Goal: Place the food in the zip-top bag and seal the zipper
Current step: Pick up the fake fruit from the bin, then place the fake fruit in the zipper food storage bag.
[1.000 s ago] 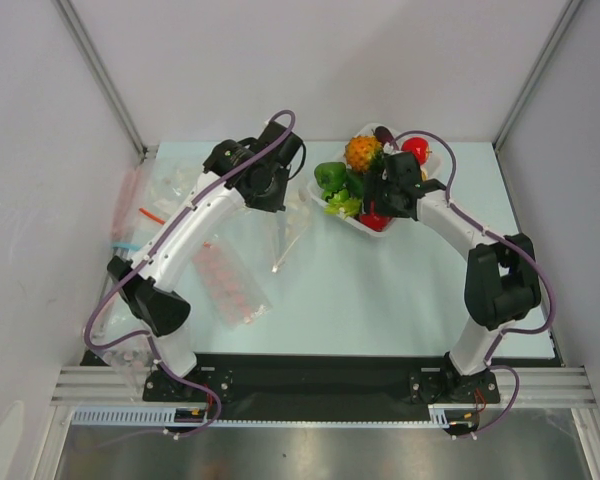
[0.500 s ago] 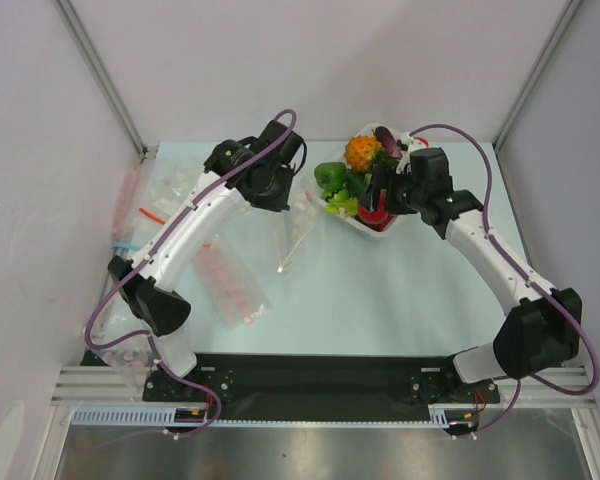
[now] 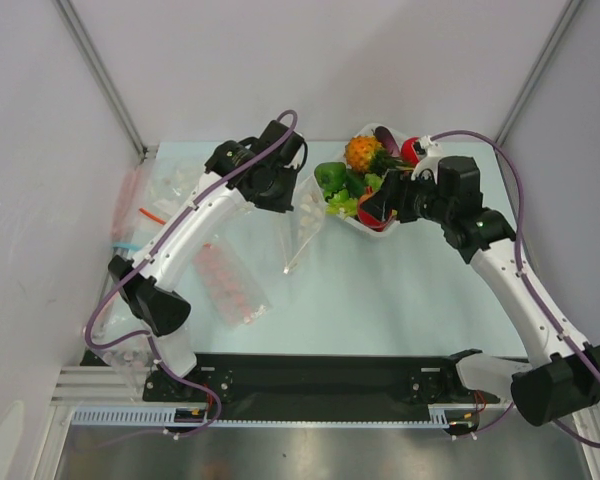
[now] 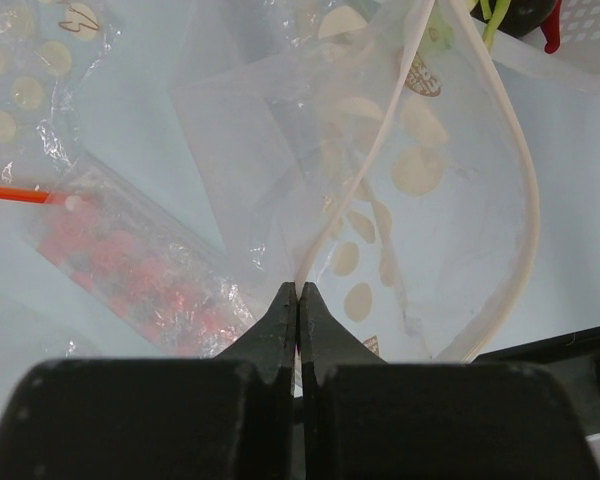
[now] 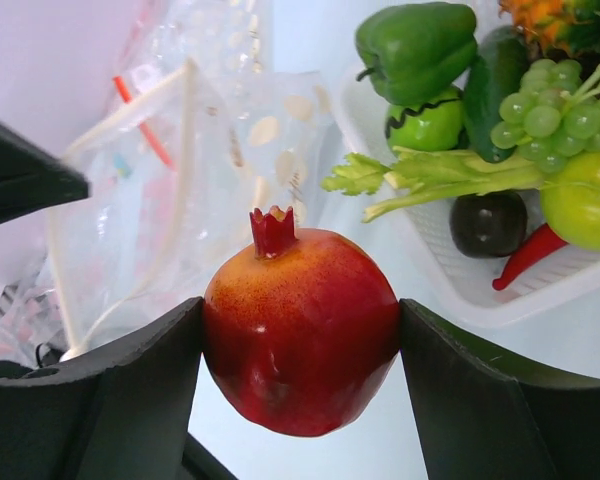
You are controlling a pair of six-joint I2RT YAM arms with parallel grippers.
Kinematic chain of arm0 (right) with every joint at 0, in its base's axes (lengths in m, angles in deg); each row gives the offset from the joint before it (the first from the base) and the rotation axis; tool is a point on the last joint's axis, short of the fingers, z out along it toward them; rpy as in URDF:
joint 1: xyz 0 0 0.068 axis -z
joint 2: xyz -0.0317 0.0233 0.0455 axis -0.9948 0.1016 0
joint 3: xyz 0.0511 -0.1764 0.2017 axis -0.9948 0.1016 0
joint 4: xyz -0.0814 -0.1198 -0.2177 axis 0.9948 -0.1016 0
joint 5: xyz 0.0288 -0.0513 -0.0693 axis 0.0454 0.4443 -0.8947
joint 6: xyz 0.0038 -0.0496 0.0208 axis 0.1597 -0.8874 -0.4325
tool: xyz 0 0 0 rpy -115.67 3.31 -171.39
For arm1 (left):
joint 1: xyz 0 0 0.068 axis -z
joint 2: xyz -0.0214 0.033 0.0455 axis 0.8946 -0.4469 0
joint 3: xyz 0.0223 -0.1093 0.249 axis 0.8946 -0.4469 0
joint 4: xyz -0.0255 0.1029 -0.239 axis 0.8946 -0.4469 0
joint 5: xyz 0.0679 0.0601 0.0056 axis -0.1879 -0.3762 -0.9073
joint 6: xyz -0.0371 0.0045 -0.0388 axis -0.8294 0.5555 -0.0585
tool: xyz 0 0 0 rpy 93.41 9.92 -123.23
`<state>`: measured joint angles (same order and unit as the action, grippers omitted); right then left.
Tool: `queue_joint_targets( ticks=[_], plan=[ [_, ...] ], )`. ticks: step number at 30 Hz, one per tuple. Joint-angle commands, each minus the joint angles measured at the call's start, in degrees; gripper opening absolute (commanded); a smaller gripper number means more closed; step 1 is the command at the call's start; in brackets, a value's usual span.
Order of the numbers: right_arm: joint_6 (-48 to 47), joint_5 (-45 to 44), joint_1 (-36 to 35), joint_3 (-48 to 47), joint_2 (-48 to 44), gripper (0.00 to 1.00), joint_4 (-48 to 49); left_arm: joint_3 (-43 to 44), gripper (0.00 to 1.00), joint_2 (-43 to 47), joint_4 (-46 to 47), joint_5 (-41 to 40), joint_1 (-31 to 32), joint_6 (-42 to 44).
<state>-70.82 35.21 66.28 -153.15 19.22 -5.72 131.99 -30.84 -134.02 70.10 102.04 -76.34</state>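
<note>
My right pincer (image 3: pixel 378 206) is clamped on the pomegranate (image 5: pixel 300 335) near the white tray (image 5: pixel 450 290). The zip-top bag (image 4: pixel 430 240) gapes to its left, rim pinched in my closed left pincer (image 4: pixel 298 305).

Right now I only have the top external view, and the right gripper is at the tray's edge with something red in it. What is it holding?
Observer: A red pomegranate, crown up, clamped between the right gripper's two fingers.
Reviewer: And the left gripper? Its wrist hides it from me.
Observer: The left gripper is shut, pinching one side of the zip-top bag's rim.
Reviewer: Is the bag's mouth open?
Observer: Yes, the two sides of the zipper bow apart into a wide loop.
</note>
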Motion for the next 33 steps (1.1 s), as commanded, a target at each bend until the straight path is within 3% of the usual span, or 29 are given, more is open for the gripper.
queue_joint_targets(
  ticks=[1, 10, 16, 25, 33],
  plan=[
    [-0.74, 3.98, 0.22, 0.31, -3.63, 0.54, 0.56, -0.99, 0.0, 1.74, 1.97, 1.97, -0.18, -1.04],
    [-0.13, 10.83, -0.65, 0.83, -7.25, 0.54, 2.31, -2.66, 0.0, 2.44, 3.38, 4.6, -0.18, -2.98],
    [0.84, 15.68, -4.78, 0.48, -8.13, 0.53, 9.24, -2.66, 0.0, 2.26, 4.17, 5.75, -0.27, -3.94],
    [4.09, 13.57, -9.7, -2.15, 1.08, 0.51, 16.9, -2.05, 0.0, 3.84, 5.4, 10.32, -0.18, -5.17],
    [3.92, 8.22, -12.34, -2.51, 6.9, 0.52, 14.89, -0.73, 0.0, 5.52, 6.1, 13.66, -0.27, -7.02]
  ],
)
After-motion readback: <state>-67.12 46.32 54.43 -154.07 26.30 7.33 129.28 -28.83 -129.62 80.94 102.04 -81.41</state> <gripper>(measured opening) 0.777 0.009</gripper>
